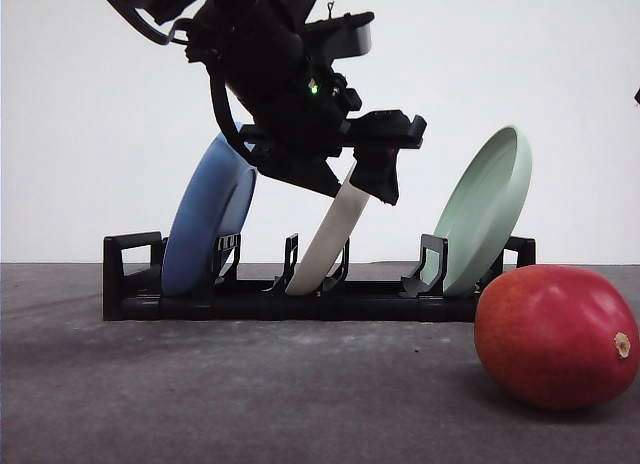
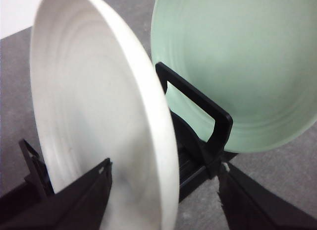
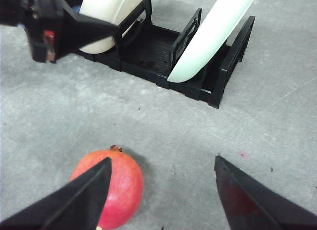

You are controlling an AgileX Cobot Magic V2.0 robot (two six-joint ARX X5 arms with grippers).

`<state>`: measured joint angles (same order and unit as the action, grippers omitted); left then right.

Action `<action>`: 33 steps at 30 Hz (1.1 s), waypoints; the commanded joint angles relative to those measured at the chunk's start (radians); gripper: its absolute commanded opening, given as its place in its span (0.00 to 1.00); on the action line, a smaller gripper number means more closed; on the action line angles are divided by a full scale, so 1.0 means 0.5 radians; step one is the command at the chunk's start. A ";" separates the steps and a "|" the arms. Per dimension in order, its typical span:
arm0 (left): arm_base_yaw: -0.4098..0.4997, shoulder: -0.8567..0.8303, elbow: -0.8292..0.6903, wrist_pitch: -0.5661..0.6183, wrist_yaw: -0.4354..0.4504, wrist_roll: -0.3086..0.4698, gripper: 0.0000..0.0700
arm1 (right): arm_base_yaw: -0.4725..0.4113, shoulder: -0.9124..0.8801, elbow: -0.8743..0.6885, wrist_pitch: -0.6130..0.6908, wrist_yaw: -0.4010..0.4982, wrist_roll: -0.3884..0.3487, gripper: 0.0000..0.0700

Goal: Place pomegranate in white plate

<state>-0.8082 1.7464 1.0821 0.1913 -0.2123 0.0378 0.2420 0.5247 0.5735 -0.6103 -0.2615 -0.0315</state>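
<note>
My left claw [image 1: 340,189] straddles the white plate [image 1: 330,234], which leans rightward in its rack [image 1: 300,299]; the pomegranate [image 1: 555,334] lies lengthwise on the counter [image 1: 250,394], between my right claw's [image 3: 161,190] spread fingers.

- We take this for a lab or robot test bench, not a home kitchen.
- A plain, bare white wall [image 1: 560,64] fills the upper half of the front view, without cupboards, tiles or windows.
- The lower half is a flat, dark grey, speckled tabletop [image 1: 250,394], with no cloth or cooking gear on it.
- At mid-frame a black plastic slotted dish rack [image 1: 300,299] stands on that surface, holding a round blue plate [image 1: 205,219], a round matte white plate [image 1: 330,234] and a round pale green plate [image 1: 485,204] on edge, set out like test props.
- A black jointed robot arm [image 1: 270,64] with a small green indicator light reaches in from the top of the frame.
</note>
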 commanded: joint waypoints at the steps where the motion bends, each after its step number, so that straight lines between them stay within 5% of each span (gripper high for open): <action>1: -0.017 0.038 0.047 0.035 -0.011 -0.012 0.55 | 0.009 0.005 0.033 0.015 -0.004 -0.018 0.60; 11: -0.020 0.035 0.047 0.027 -0.011 -0.012 0.08 | 0.009 0.005 0.033 0.016 -0.003 -0.018 0.60; 33: -0.021 -0.142 0.047 0.015 -0.009 -0.392 0.01 | 0.008 0.005 0.033 0.015 -0.003 -0.018 0.60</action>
<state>-0.8093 1.6820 1.0840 0.1859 -0.2108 -0.1385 0.2420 0.5247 0.5735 -0.6102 -0.2615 -0.0315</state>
